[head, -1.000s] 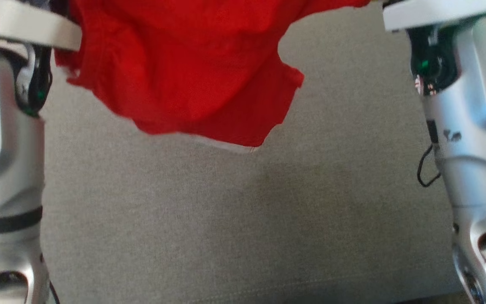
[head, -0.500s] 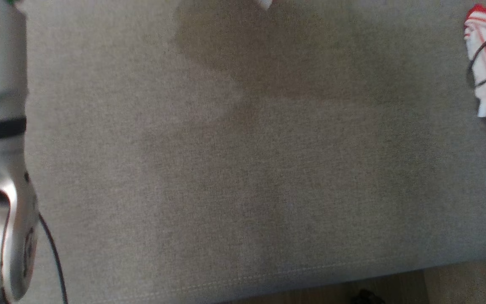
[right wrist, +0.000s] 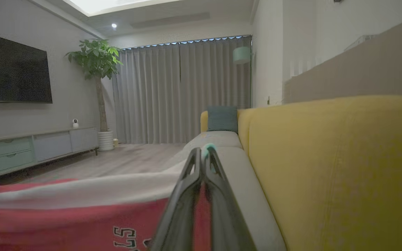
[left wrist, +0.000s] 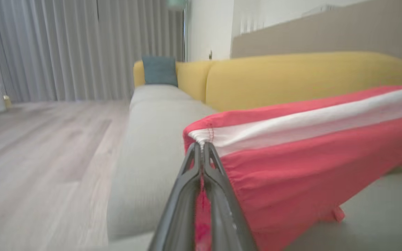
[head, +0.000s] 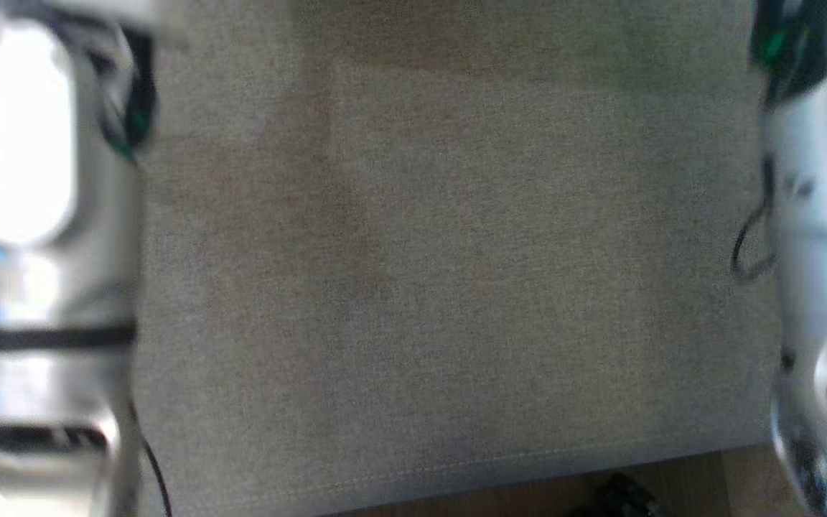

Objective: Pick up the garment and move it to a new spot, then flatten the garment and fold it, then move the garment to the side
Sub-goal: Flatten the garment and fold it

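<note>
The garment (left wrist: 291, 164) is red with a white band and dark print, and it hangs stretched between both arms above the grey sofa seat (left wrist: 152, 139). My left gripper (left wrist: 201, 146) is shut on one corner of its banded edge. In the right wrist view my right gripper (right wrist: 201, 151) is shut on the other end of the garment (right wrist: 82, 212). The head view is blurred and shows my two pale forearms, one at the left (head: 40, 251) and one at the right (head: 823, 251), over bare grey cushion (head: 442, 273).
A yellow sofa backrest (right wrist: 337, 157) runs along the seat, with a teal cushion (right wrist: 222, 118) at its far end. Wooden floor (left wrist: 40, 157), grey curtains (right wrist: 180, 90), a potted plant (right wrist: 96, 66) and a TV unit (right wrist: 30, 146) lie beyond. The seat's front edge (head: 456, 467) borders the floor.
The head camera has shifted, and the red garment seen a second ago at the top of the head view has left it. Both forearms now stand at the sides.
</note>
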Motion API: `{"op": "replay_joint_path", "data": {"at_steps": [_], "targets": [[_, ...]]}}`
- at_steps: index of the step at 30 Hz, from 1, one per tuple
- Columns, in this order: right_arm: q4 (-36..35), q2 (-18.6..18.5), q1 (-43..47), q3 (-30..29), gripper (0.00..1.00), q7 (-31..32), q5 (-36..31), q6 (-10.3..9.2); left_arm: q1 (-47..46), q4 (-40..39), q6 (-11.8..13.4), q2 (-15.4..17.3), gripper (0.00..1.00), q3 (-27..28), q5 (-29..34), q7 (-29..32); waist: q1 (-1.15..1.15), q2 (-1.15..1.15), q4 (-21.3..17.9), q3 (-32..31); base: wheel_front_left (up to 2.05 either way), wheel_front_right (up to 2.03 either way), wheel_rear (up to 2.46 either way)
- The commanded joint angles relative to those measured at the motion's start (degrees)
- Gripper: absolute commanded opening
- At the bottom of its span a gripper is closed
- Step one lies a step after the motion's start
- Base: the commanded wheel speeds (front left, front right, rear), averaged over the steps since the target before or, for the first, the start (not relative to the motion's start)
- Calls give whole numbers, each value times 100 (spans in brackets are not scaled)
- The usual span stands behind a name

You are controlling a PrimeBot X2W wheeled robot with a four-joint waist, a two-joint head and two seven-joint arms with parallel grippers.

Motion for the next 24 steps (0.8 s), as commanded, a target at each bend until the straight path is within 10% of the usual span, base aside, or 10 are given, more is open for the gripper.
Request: {"op": "replay_joint_path", "data": {"at_steps": [1,24], "targets": [[-399,19,356,145,0,-5,208,-5,351,-271,-6,95,0,177,-42,-22,-1,0,-3,-93,0,0,0],[-486,-68,4552,851,0,-3,1210,-5,4458,-610,173,-348,0,517,-928,-22,-1,0,9,-1812,0,0,0]]}}
